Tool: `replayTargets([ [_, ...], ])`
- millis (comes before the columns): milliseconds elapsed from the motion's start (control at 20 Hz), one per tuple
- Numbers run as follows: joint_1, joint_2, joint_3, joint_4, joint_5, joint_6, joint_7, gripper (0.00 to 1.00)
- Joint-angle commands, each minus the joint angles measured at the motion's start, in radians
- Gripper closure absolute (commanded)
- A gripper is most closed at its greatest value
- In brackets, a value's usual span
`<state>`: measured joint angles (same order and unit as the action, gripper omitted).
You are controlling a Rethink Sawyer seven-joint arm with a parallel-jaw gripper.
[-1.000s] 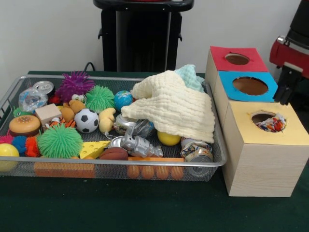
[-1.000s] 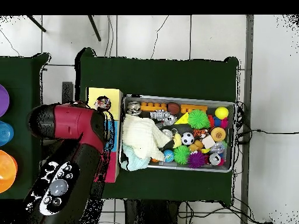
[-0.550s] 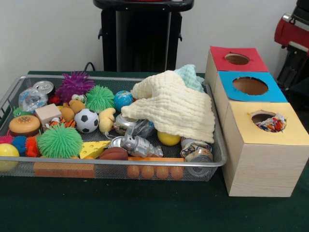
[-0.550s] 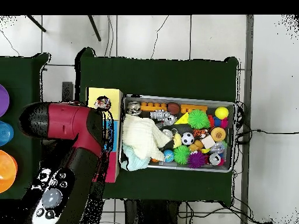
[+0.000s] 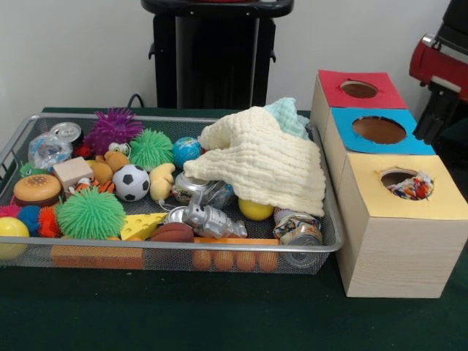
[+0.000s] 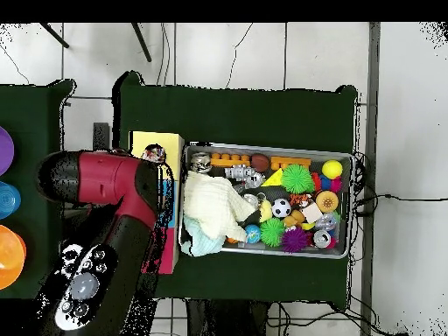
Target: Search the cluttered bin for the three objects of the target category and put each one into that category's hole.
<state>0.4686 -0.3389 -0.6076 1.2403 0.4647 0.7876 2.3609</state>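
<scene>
One arm hangs beside three holed boxes; its fingers are closed.
Best to lift the cream cloth aside, uncovering hidden toys in the bin.

The front view looks from low and close across the green surface, with the wire bin filling the left and centre and the row of wooden boxes at 3 o'clock. The red arm enters only at the 2 o'clock corner.

The overhead view looks straight down from well above, far enough to take in the whole surface and the floor around it. Here the bin lies right of centre, the boxes at its 9 o'clock side, and the arm covers part of them.

Both views share the bin, the boxes and the surface, turned half round between them.
</scene>
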Motion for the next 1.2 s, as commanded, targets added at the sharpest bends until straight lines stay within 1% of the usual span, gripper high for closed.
replayTargets([
  [50,-0.044,0.079,0.094,-0.017,-0.02,-0.052,0.157,1.0],
  [300,-0.053,0.118,0.086,-0.058,-0.007,-0.043,0.184,1.0],
  [550,-0.062,0.129,0.106,-0.065,0.01,-0.047,0.188,1.0],
  [850,-0.05,0.145,0.142,-0.037,0.041,-0.097,0.21,1.0],
  [1000,-0.048,0.155,0.145,-0.026,0.041,-0.124,0.209,1.0],
  [1200,-0.051,0.168,0.166,-0.006,0.047,-0.166,0.202,1.0],
])
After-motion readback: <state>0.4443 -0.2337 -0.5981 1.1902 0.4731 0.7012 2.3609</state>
